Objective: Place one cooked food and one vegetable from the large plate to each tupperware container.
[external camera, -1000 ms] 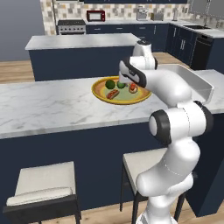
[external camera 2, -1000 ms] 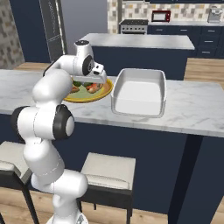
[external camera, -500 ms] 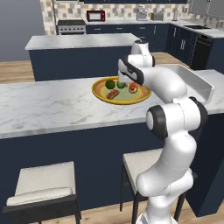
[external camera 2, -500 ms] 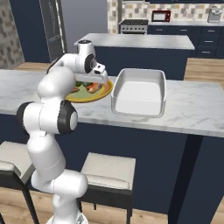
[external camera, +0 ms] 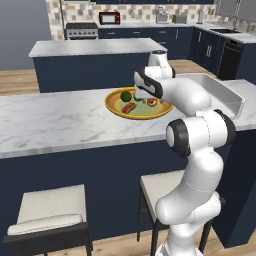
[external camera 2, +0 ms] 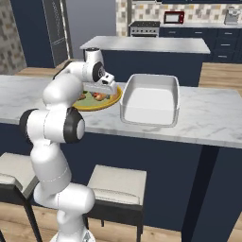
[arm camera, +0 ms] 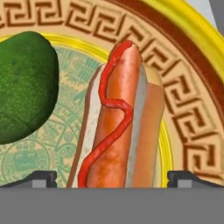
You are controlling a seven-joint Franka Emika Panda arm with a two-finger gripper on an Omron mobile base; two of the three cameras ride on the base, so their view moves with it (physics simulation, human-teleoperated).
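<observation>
One plate [external camera: 116, 108]: hot dog [arm camera: 120, 127], green veg [arm camera: 22, 87], more. One tray [external camera 2: 150, 100] seen, empty. Gripper [arm camera: 111, 177] wide, straddling hot dog.

The large plate [external camera: 116, 107], round with a yellow rim and patterned pale green centre, lies flat on the marble surface [external camera: 55, 122]. On it are a hot dog [arm camera: 118, 122] with a ketchup squiggle, beside a dark green avocado [arm camera: 22, 85]. One white tupperware container [external camera 2: 150, 99] sits empty just beside the plate.

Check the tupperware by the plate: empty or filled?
Empty. The tupperware container shows a bare white floor; the hot dog still lies on the large plate.
</observation>
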